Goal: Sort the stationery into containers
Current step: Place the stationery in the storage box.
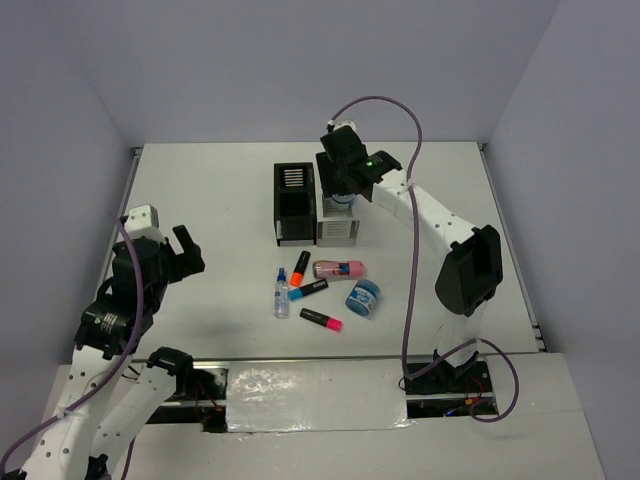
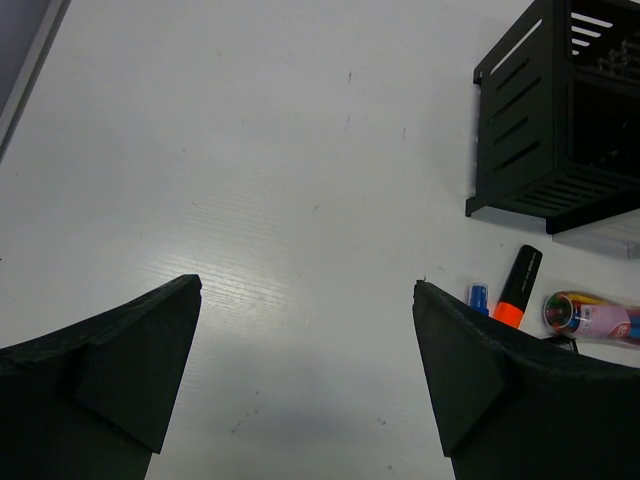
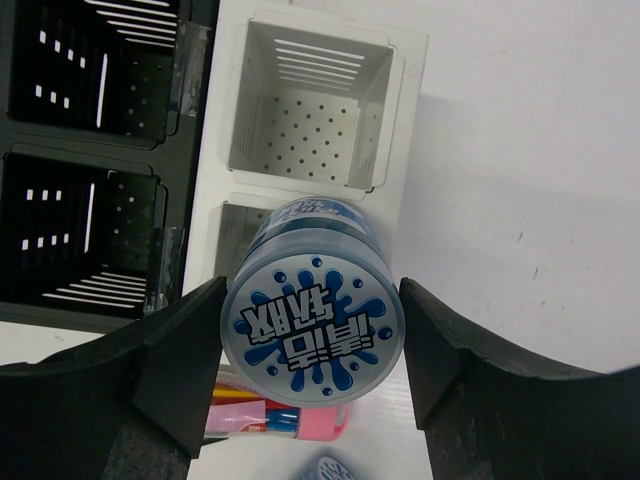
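Note:
My right gripper (image 1: 341, 196) is shut on a round blue roll (image 3: 312, 332) with a splash label and holds it over the near compartment of the white organiser (image 3: 412, 120). The black organiser (image 1: 294, 205) stands against its left side. On the table in front lie an orange-ended highlighter (image 1: 300, 268), the pink tube (image 1: 338, 269), a blue-ended highlighter (image 1: 310, 290), the clear blue-capped bottle (image 1: 281, 293), a pink-ended highlighter (image 1: 321, 320) and a second blue roll (image 1: 363, 299). My left gripper (image 1: 188, 250) is open and empty, left of these items.
The left wrist view shows bare table between the left gripper (image 2: 307, 285) fingers, with the black organiser (image 2: 560, 120), the orange-ended highlighter (image 2: 518, 285) and the pink tube (image 2: 590, 315) at the right. Grey walls enclose the table.

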`<act>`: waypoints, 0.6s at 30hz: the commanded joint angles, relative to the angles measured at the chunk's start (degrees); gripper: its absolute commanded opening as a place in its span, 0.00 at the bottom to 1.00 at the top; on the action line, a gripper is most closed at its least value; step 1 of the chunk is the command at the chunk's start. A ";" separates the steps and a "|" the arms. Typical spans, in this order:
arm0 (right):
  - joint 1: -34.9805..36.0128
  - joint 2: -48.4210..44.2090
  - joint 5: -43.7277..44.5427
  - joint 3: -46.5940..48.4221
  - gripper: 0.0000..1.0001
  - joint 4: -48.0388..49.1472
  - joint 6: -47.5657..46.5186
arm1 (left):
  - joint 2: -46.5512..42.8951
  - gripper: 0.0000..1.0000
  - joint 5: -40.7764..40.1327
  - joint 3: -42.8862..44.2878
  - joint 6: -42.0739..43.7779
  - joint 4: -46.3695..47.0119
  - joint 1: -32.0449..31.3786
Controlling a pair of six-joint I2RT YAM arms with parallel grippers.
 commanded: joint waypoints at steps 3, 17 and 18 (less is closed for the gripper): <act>-0.05 -2.24 -0.45 -0.86 0.00 3.94 -0.67 | -0.25 0.99 0.53 -0.08 1.16 2.79 -0.22; 0.92 -2.24 -2.65 -2.00 0.01 4.03 0.74 | -0.52 0.99 1.14 -0.17 1.34 2.97 -0.31; 1.01 -1.98 -2.30 -1.91 0.01 3.77 0.91 | -0.52 0.99 1.14 -0.26 1.43 2.97 -0.31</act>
